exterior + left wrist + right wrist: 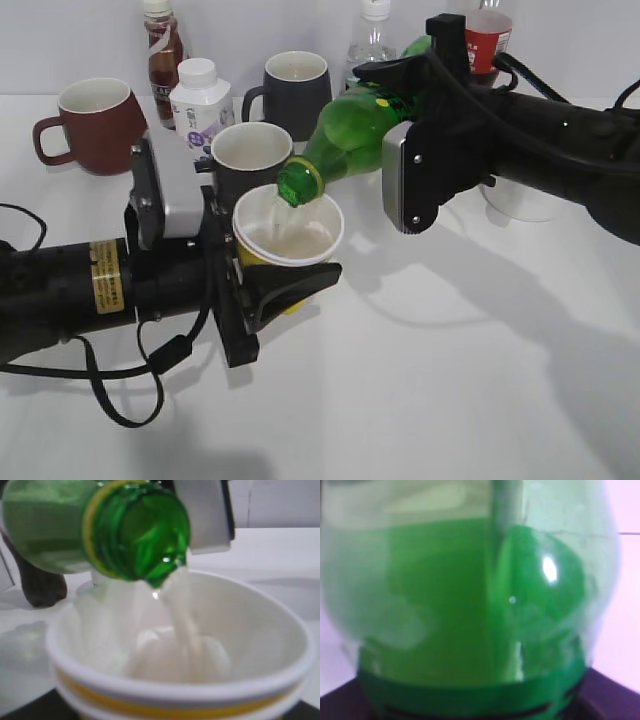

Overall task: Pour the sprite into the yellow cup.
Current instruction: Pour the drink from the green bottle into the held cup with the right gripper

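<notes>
The right pincer point(400, 100) grips one tilted green bottle point(350, 135), pouring into one yellow cup point(288, 235) clamped by the left pincer point(275, 280) above the desk point(450, 380). Three mugs stand behind.

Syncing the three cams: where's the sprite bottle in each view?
Exterior: sprite bottle upper centre, tilted, mouth down-left over the yellow cup, held by the right end effector.
Left wrist: bottle neck and open mouth top left, liquid streaming into the cup.
Right wrist: bottle body fills the frame.
Shared landmark: the green bottle itself.
</notes>
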Robot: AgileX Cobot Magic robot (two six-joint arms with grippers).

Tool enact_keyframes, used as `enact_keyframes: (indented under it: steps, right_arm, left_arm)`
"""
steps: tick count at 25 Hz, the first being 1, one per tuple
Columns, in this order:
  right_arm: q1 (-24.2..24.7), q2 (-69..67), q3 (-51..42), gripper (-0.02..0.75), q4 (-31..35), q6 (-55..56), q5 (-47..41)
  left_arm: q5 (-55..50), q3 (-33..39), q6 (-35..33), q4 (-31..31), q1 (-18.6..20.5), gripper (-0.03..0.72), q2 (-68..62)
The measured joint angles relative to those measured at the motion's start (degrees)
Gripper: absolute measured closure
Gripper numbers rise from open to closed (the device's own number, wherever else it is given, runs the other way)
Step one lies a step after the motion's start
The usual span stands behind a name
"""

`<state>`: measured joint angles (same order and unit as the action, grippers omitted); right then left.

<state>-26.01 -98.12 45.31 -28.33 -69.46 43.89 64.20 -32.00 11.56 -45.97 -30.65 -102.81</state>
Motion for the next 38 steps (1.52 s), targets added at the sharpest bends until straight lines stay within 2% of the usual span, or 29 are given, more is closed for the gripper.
enact_keyframes:
  steps: [16,38]
  right_arm:
    - [0.0,0.0,0.0,0.318,0.1,-1.91,0.12]
    - [0.0,0.0,0.04,0.318,0.78,-0.94,0.35]
  left_arm:
    - [-0.21,0.0,1.25,-2.72,0.0,0.267,0.0]
    - [-0.24,0.0,1.37,-2.92,0.0,0.267,0.0]
